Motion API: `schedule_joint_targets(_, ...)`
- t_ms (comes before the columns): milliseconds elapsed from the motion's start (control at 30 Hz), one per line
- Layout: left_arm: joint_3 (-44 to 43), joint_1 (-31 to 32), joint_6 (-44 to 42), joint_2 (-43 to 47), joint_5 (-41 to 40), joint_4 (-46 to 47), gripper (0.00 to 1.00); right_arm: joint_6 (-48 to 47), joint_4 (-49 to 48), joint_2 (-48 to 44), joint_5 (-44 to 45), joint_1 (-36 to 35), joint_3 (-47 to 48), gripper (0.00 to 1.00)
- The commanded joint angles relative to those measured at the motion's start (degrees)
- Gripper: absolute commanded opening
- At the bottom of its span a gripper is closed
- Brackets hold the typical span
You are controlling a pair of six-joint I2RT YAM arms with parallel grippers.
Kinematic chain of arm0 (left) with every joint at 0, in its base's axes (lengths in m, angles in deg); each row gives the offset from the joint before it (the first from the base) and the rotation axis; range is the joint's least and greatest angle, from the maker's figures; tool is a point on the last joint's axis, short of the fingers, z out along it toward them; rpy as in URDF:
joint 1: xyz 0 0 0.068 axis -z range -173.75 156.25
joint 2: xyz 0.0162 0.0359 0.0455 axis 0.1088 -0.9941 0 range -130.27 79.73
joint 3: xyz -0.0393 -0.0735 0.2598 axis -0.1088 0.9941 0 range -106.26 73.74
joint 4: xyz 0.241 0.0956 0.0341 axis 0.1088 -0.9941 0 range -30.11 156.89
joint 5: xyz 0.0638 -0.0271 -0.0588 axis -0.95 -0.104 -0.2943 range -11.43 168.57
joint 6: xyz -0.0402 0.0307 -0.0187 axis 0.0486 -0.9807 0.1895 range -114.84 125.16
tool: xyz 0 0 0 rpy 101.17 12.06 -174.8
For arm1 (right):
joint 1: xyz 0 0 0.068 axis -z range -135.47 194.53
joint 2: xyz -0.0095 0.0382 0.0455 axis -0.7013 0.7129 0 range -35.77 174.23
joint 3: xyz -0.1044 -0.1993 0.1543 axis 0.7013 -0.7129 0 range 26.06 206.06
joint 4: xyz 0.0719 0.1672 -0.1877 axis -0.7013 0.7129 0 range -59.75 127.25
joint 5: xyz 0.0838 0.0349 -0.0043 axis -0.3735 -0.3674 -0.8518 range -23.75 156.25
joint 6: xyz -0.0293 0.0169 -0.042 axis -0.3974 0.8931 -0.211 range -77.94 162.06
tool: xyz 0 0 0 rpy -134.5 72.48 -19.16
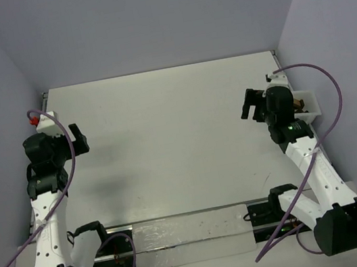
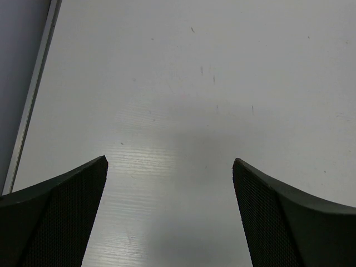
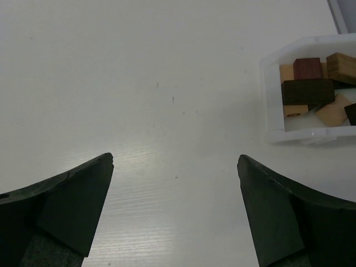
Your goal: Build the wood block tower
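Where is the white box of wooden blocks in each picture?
Top view: the white tray sits at the right edge, partly hidden behind the right arm.
Left wrist view: not in it.
Right wrist view: upper right corner, wooden blocks inside.
Shared landmark: the white table, seen in all three.

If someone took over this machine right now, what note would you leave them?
Left hand: open, empty, over the white table.
Right hand: open, empty, near the white plastic tray.
Small wooden blocks, tan, reddish-brown and dark brown: those visible lie loose in that tray, by the table's right edge.
Done: nothing stacked.
Left: lift blocks out, build the tower.
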State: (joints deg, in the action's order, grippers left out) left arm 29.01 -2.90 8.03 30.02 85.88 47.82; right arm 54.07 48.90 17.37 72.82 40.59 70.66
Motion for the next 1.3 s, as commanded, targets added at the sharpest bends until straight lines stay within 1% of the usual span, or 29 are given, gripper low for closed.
schedule_joint_targets(0,0.0,0.1,1.5,0.0,-0.6,3.6,0.99,1.5,0.0,-1.5,2.6,-0.4,1.7,1.00)
schedule_joint_targets(67,-0.4,0.2,2.2,-0.3,-1.8,3.5,0.99,2.2,0.1,-2.0,4.6,-0.3,1.4,1.00)
schedule_joint_targets(167,-1.3,0.2,3.1,-1.0,-3.2,2.6,0.99,5.9,0.8,-2.8,8.1,1.2,1.5,1.00)
schedule_joint_targets(300,-1.7,0.2,3.2,-1.4,-4.2,2.8,0.99,13.0,5.9,-1.1,14.2,5.5,4.7,1.00)
schedule_joint_targets(400,-1.7,0.2,3.5,-1.4,-4.4,2.9,0.99,17.5,10.1,3.1,11.5,11.9,8.5,0.99)
schedule_joint_targets(467,-1.4,0.2,3.5,-1.2,-4.7,3.1,0.99,21.4,13.7,6.1,8.5,15.7,12.2,0.92)
schedule_joint_targets(533,-1.2,0.2,3.6,-1.2,-5.0,3.1,0.99,24.2,16.7,10.6,6.8,19.8,16.1,0.81)
schedule_joint_targets(567,-1.2,0.1,3.6,-1.2,-5.4,3.1,0.99,25.0,19.4,12.8,5.8,21.1,17.9,0.77)
schedule_joint_targets(667,-1.4,0.1,3.7,-1.6,-5.8,2.9,0.99,26.7,23.9,20.7,5.2,24.9,22.7,0.69)
schedule_joint_targets(800,-2.4,0.1,4.3,-2.5,-5.8,2.7,0.99,29.2,26.7,26.7,5.6,28.8,26.6,0.64)
schedule_joint_targets(867,-2.9,0.2,4.7,-3.0,-6.1,2.4,0.99,30.1,27.6,29.4,5.7,30.8,28.0,0.59)
schedule_joint_targets(1033,-3.6,0.2,4.7,-3.3,-7.0,1.8,0.99,30.8,29.5,38.8,6.5,32.3,32.9,0.57)
schedule_joint_targets(1167,-3.3,0.2,3.8,-2.9,-7.0,1.6,0.99,30.6,29.9,44.0,7.3,32.5,35.2,0.55)
schedule_joint_targets(1233,-3.3,0.2,3.5,-2.8,-7.0,1.3,0.99,30.6,29.9,44.6,7.9,32.5,35.7,0.57)
schedule_joint_targets(1267,-3.3,0.2,3.5,-2.7,-7.0,1.3,0.99,30.7,29.8,45.2,8.0,32.6,35.8,0.61)
